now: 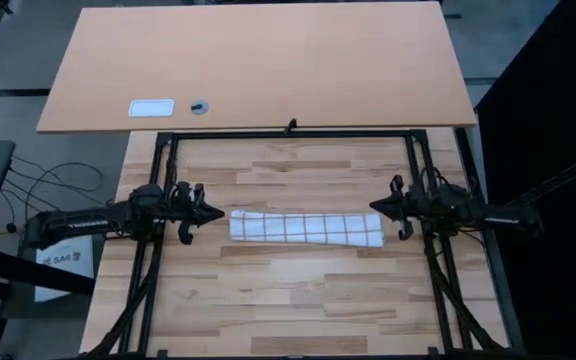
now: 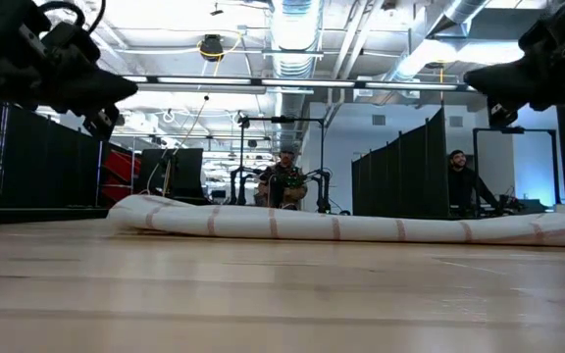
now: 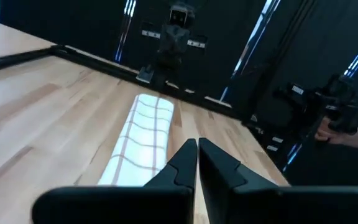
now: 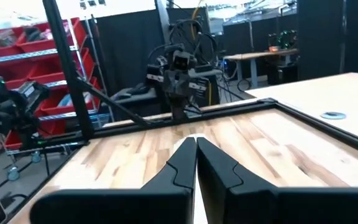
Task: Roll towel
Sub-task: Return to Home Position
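The white towel with reddish-brown check lines (image 1: pixel 306 228) lies rolled into a long tube across the middle of the wooden table, resting along its length; it shows in the low view (image 2: pixel 351 225) and the left wrist view (image 3: pixel 140 142). My left gripper (image 1: pixel 220 212) is shut and raised just off the roll's left end. My right gripper (image 1: pixel 375 205) is shut and raised just off the roll's right end. Neither touches the towel.
A black frame (image 1: pixel 288 133) borders the work area. Beyond it a tan board (image 1: pixel 268 60) carries a small white card (image 1: pixel 151 108) and a small round object (image 1: pixel 199 106). People sit in the room behind (image 2: pixel 284 181). Bare wood lies near and far of the roll.
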Robot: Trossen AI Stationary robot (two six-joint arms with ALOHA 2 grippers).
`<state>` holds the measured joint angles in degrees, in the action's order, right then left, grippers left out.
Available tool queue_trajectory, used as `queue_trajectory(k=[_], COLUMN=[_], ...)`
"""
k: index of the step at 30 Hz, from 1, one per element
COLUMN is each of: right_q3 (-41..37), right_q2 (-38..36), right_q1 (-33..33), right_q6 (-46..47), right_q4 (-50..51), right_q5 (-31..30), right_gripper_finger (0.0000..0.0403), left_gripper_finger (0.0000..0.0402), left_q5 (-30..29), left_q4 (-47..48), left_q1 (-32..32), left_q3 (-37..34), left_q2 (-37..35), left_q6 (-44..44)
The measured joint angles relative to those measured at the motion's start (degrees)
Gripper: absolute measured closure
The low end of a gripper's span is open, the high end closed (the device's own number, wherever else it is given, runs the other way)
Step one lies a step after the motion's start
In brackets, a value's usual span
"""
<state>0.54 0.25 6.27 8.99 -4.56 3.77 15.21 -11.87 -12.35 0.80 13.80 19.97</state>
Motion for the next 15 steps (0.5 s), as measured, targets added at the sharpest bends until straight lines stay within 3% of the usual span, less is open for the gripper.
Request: queue_trajectory(k=[4,8,15], right_q3=[0.0,0.0,0.0], right_q2=[0.0,0.0,0.0], right_q1=[1.1,2.4,4.5], right_q6=[0.9,1.0,0.6], right_q4=[2.8,3.5,3.6], right_q5=[0.0,-0.1,-0.3], right_gripper_finger=[0.0403,0.0403,0.0403], left_gripper_finger=[0.0402,0.0401,0.0402], left_q5=[-0.3,-0.5,-0.7], left_q4=[1.4,9.1,9.3], left_q1=[-1.1,-3.0,-5.8], left_q3=[0.0,0.0,-0.1], left_q2=[-2.8,-6.4,-11.5], left_q6=[-2.5,-3.9,-6.4])
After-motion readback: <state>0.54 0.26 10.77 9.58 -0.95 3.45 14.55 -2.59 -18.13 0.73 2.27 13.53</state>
